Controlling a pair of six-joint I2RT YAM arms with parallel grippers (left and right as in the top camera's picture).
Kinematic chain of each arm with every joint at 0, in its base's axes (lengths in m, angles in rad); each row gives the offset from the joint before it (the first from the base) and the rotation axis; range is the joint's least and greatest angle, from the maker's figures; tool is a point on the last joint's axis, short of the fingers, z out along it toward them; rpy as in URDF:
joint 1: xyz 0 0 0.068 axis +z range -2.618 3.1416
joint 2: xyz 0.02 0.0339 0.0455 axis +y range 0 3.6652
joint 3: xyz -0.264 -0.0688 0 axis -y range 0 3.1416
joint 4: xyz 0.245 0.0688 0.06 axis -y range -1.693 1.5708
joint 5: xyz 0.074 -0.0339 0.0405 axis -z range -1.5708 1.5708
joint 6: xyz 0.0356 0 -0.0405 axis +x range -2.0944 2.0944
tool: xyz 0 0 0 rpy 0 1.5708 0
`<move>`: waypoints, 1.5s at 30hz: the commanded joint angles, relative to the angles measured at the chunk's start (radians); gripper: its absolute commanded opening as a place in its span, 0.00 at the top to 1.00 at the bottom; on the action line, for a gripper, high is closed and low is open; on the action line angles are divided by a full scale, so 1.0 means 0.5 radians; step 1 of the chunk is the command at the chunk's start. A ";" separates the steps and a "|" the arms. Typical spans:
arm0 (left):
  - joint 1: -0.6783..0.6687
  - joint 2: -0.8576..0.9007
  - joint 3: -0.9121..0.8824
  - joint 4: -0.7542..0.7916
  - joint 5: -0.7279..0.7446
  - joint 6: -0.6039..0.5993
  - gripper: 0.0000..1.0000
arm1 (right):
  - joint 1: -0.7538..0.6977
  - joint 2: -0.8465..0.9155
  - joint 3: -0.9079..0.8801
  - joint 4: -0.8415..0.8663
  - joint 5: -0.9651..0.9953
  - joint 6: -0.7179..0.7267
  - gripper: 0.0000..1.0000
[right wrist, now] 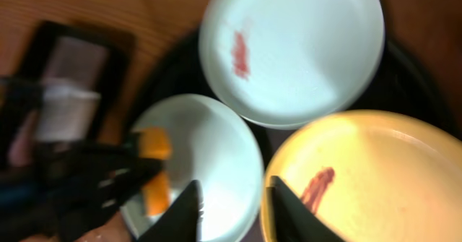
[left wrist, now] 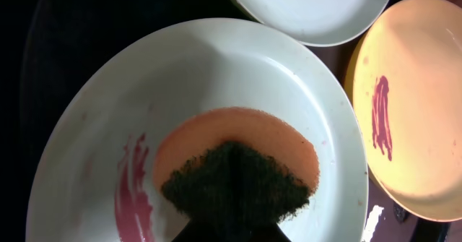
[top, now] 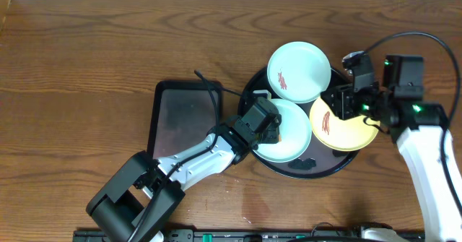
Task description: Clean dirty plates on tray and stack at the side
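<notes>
The round black tray [top: 325, 168] holds three plates. A light-blue plate [top: 299, 71] with a red smear lies at its far edge. A second light-blue plate [top: 292, 137] lies at the front left, and a yellow plate [top: 346, 130] with a smear at the right. My left gripper [top: 266, 126] is shut on an orange sponge with a dark scrub side [left wrist: 238, 162]. It presses the sponge on the front light-blue plate [left wrist: 216, 76], beside a red smear [left wrist: 132, 191]. My right gripper [right wrist: 234, 206] is open above the yellow plate's [right wrist: 375, 177] left rim.
A smaller black rectangular tray [top: 184, 119] lies left of the round tray, under my left arm. Bare wooden table surrounds both trays. A cable loops above my right arm [top: 426, 126].
</notes>
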 commanded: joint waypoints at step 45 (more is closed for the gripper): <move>-0.006 -0.005 0.010 0.124 -0.049 -0.230 0.92 | 0.446 0.939 -0.073 0.401 0.540 -0.198 0.80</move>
